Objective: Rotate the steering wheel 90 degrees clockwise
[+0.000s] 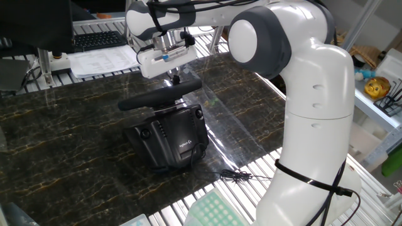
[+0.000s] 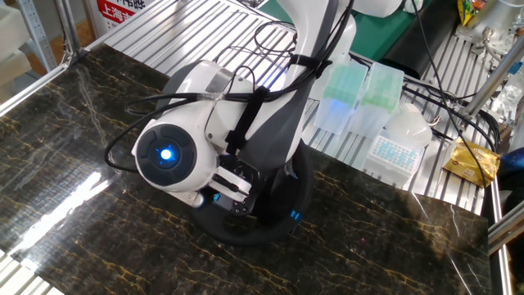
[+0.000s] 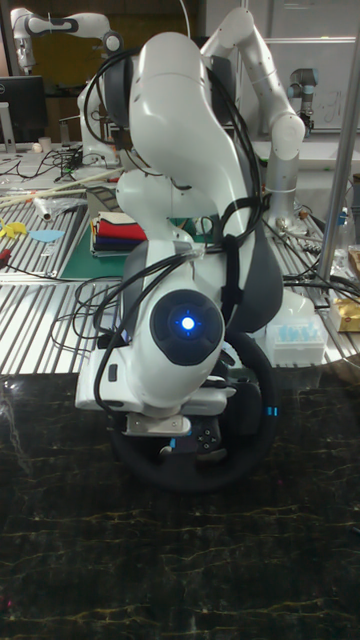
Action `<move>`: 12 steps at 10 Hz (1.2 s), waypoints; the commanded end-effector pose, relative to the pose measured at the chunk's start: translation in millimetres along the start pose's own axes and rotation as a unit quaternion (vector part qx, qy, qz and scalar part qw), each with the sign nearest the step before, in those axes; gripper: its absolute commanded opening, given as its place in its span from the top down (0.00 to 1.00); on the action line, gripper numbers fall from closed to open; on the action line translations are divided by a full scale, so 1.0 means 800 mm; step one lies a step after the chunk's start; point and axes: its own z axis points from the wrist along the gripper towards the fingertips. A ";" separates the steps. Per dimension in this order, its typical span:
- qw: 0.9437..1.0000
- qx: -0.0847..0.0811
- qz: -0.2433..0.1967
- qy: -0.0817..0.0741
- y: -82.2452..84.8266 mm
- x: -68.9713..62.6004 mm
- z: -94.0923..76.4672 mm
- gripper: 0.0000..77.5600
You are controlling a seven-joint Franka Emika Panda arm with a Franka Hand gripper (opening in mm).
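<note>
the white franka arm (image 1: pixel 301 94) stands upright from its base, bends at a grey-jointed elbow and reaches forward and down over the dark table. its wrist shows a glowing blue ring (image 3: pixel 186 322). the gripper (image 1: pixel 174 78) points down at a slant, fingers close together, though whether they clamp anything cannot be told.
</note>
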 end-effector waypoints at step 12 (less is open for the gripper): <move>1.000 -0.005 0.001 0.026 0.012 0.044 -0.004 1.00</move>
